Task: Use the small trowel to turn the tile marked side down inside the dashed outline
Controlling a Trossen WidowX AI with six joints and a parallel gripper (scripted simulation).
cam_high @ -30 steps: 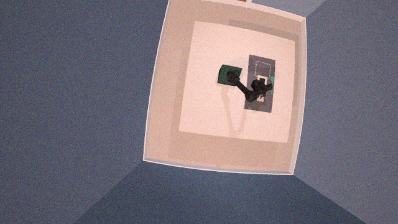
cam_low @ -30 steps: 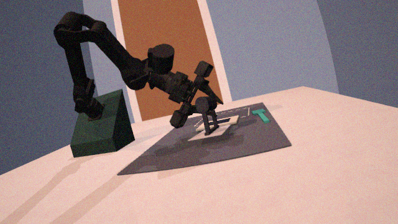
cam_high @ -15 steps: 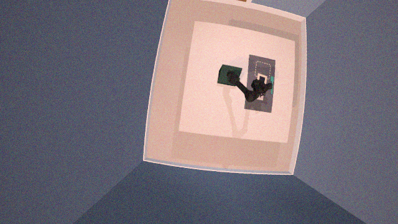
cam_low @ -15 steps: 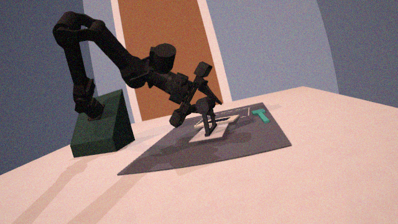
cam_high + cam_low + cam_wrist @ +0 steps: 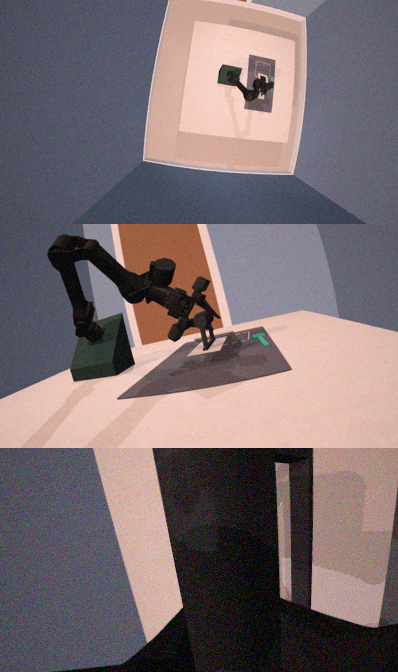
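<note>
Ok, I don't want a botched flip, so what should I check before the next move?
1. Gripper jaws shut on what seems the trowel: ok.
2. Blade under the tile's edge: cannot tell.
3. Tile marked side down: not ok, dark mark shows on top.
4. Tile inside dashed outline: not ok, beside it.
5. Teal T-piece apart from the jaws: ok.

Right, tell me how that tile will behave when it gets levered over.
Likely stiff: the tile reads as a flat, straight-edged slab on the mat, with no sag. Probably light, being thin. It may slide rather than tip, since nothing on the flat mat braces it against the trowel in the gripper.
</note>
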